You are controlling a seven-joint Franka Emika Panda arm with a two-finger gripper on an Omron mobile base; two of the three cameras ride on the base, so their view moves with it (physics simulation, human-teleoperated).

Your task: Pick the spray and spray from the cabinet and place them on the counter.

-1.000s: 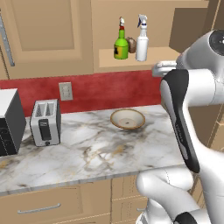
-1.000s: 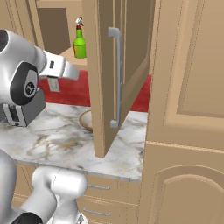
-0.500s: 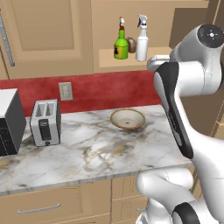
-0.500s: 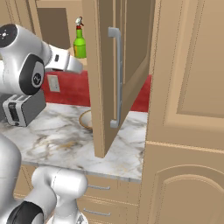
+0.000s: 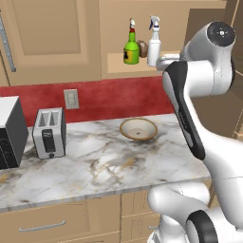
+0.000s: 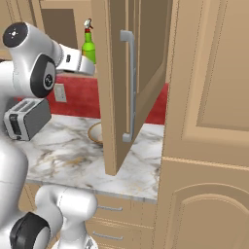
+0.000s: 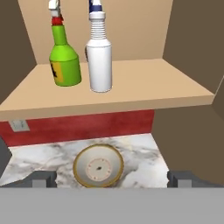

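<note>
Two sprays stand upright side by side on the open cabinet's shelf (image 7: 131, 87): a green bottle (image 7: 64, 61) with a yellow label and red-white top, and a white one (image 7: 99, 59) with a pale trigger nozzle. The left base view shows the same pair, green (image 5: 131, 50) and white (image 5: 153, 45), and the right base view shows the green one (image 6: 88, 46). My gripper (image 7: 113, 179) is open and holds nothing. It hangs in front of the shelf, slightly above its level and some way short of the bottles. The marble counter (image 5: 95, 171) lies below.
A small brown lump (image 5: 142, 47) sits behind the bottles. A tan bowl (image 7: 98, 166) lies on the counter under my hand. A toaster (image 5: 49, 138) and a microwave (image 5: 9, 133) stand to the left. The open cabinet door (image 6: 116, 73) with its silver handle (image 6: 128, 87) juts out on the right.
The arm has swung its hand up and leftward, closer to the cabinet shelf. The jaws stayed open and the bottles have not moved.
</note>
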